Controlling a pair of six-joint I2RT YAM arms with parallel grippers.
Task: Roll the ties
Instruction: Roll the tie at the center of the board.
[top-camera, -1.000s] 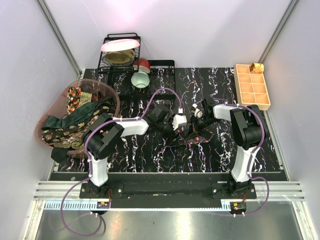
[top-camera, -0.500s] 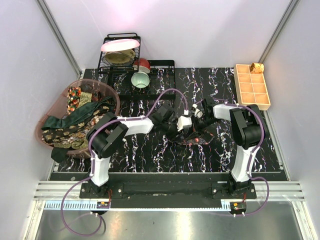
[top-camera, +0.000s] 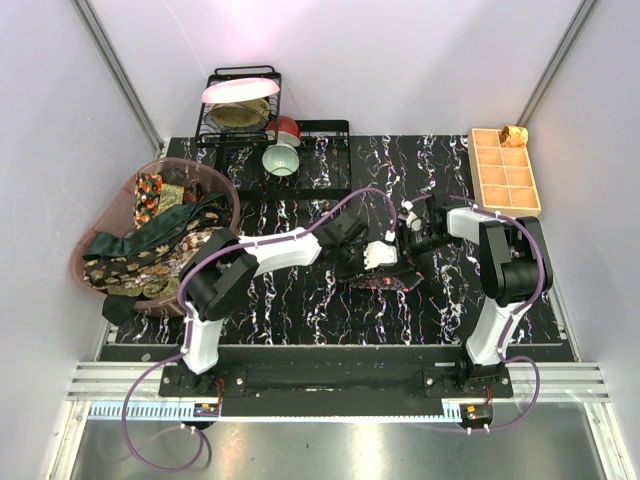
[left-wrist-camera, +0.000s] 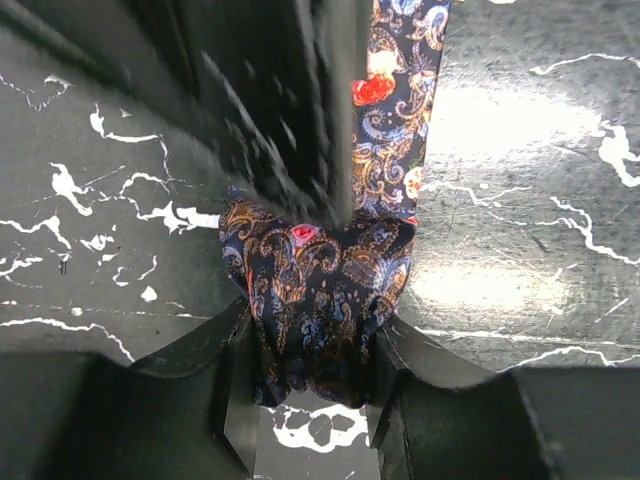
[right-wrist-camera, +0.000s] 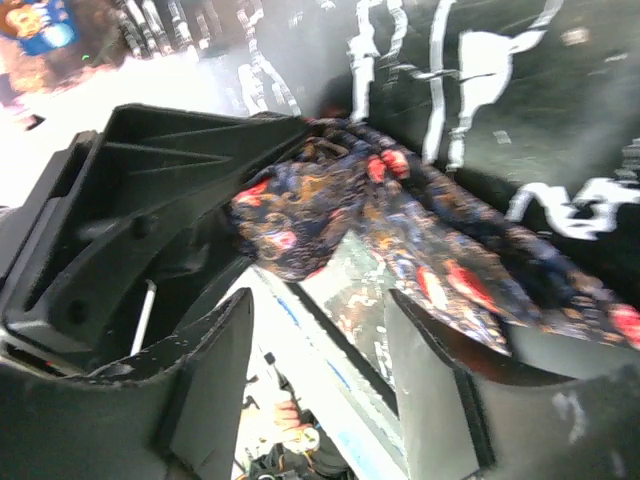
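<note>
Tie (top-camera: 388, 280) lies at the middle of the table (top-camera: 300, 305), its rolled end inside the left gripper (left-wrist-camera: 310, 345). The right gripper (top-camera: 412, 228) sits just behind it, to the right. Basket (top-camera: 225, 190) holding further ties (top-camera: 140, 250) at left edge. Rack (top-camera: 225, 125) at rear left. Compartment tray (top-camera: 506, 186) at rear right corner.

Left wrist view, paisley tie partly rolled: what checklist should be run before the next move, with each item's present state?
1. Tie roll clamped between the left gripper fingers: ok.
2. Right gripper open, nothing between its fingers: ok.
3. Tail fully wound in: not ok; a length lies flat on the mat.
4. Roll tight and even: cannot tell; it looks bunched.
5. Tray has free compartments: ok.
</note>
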